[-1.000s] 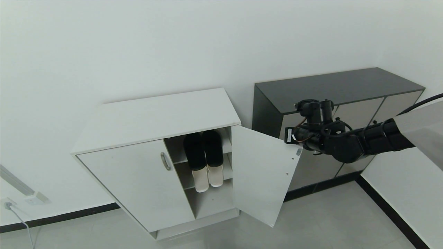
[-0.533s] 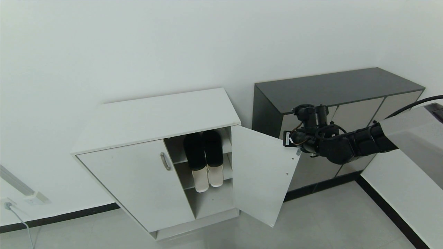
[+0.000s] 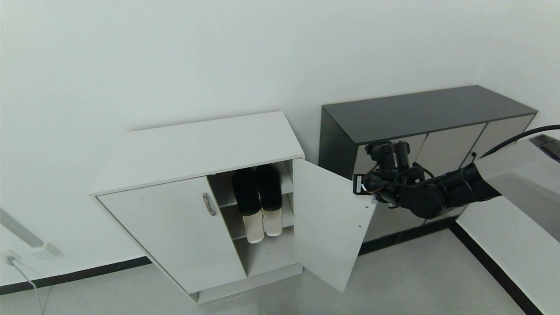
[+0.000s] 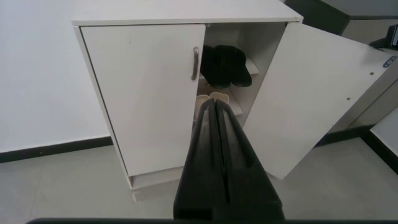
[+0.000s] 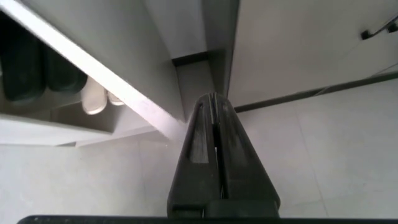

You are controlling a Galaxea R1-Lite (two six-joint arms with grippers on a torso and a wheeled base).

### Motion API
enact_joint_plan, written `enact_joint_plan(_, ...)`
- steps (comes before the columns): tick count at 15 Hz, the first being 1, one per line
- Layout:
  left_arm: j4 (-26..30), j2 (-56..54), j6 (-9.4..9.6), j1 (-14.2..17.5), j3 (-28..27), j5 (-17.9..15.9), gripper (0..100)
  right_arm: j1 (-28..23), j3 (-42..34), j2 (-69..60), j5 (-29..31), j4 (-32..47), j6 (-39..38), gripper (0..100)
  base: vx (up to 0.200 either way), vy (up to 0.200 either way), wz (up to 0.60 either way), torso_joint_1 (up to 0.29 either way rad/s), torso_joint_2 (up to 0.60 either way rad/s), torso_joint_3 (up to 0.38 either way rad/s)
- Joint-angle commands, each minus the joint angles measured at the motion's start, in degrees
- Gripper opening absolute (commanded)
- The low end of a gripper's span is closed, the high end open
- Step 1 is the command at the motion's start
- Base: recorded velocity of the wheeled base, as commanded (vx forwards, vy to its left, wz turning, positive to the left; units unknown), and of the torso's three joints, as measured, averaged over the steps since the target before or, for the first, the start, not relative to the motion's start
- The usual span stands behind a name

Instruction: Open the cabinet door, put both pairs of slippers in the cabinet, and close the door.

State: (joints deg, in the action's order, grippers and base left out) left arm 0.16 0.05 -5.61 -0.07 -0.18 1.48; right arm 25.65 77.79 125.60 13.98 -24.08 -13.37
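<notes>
The white cabinet (image 3: 197, 148) stands against the wall with its right door (image 3: 328, 218) swung open and its left door (image 3: 175, 227) closed. Inside, a black pair of slippers (image 3: 257, 186) sits on the upper shelf and a white pair of slippers (image 3: 262, 225) on the shelf below. My right gripper (image 3: 362, 184) is shut and rests against the outer face of the open door at its free edge (image 5: 124, 93). My left gripper (image 4: 216, 104) is shut and empty, held in front of the cabinet opening, apart from the slippers (image 4: 227, 62).
A dark grey cabinet (image 3: 420, 109) stands just right of the open door, behind my right arm. A white wall (image 3: 516, 236) runs along the right. A wall socket with a cable (image 3: 8, 259) is at the lower left. Bare floor lies before the cabinet.
My right arm has moved left and slightly down, and the open door's free edge has swung a little toward the cabinet. The slippers have not moved.
</notes>
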Motion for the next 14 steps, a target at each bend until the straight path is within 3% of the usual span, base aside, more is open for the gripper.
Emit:
enact_joint_plan(1,0.0,0.0,-0.02,0.1,0.0,0.0,0,2.7,-4.1,-2.9,0.1,-1.9,0.0,0,0.000,0.000,0.00,0.000,0.00,0.000)
enact_joint_plan(6,0.0,0.0,-0.02,0.0,0.0,0.0,0,10.4,-11.3,-8.4,0.7,-5.6,0.1,0,0.000,0.000,0.00,0.000,0.00,0.000)
enact_joint_plan(14,0.0,0.0,-0.11,0.0,0.0,0.0,0,12.9,-15.4,-9.1,0.8,-8.9,4.7,0,0.000,0.000,0.00,0.000,0.00,0.000)
